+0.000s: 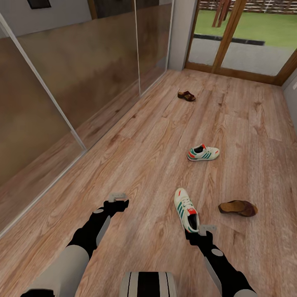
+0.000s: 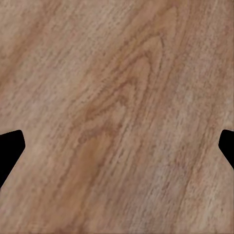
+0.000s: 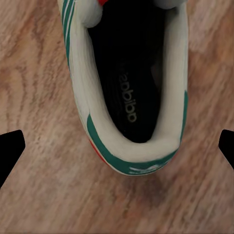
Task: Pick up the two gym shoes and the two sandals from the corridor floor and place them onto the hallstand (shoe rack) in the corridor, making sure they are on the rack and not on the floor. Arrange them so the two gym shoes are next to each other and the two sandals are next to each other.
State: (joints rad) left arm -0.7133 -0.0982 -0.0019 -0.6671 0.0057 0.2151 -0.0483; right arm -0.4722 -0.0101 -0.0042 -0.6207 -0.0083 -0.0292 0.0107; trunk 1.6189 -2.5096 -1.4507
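Shoes lie scattered on the wood floor [image 1: 144, 156] of the corridor. The near sneaker [image 1: 186, 208] rests upright on its sole, toe pointing away from the robot, heel toward it. The right gripper [image 1: 197, 232] hangs over that heel; in the right wrist view the sneaker's heel opening [image 3: 127, 87] sits between the two dark fingers [image 3: 9, 148], which stand wide apart at either side and touch nothing, so the fingers are released. The heel rim lies roughly midway between them, with bare floor on both sides.

The far sneaker [image 1: 203, 152] lies further off, turned crosswise, well apart from the first. A brown sandal [image 1: 238, 208] lies just right of the near sneaker, not touching it. The second sandal [image 1: 186, 95] is far up the corridor, near the glass door [image 1: 243, 37].

The left gripper [image 1: 116, 201] hovers over bare floor, well left of the near sneaker. In the left wrist view its fingers [image 2: 9, 146] are spread wide with only wood grain [image 2: 117, 112] between them, released as well.

Glossy wall panels [image 1: 74, 70] run along the left side.
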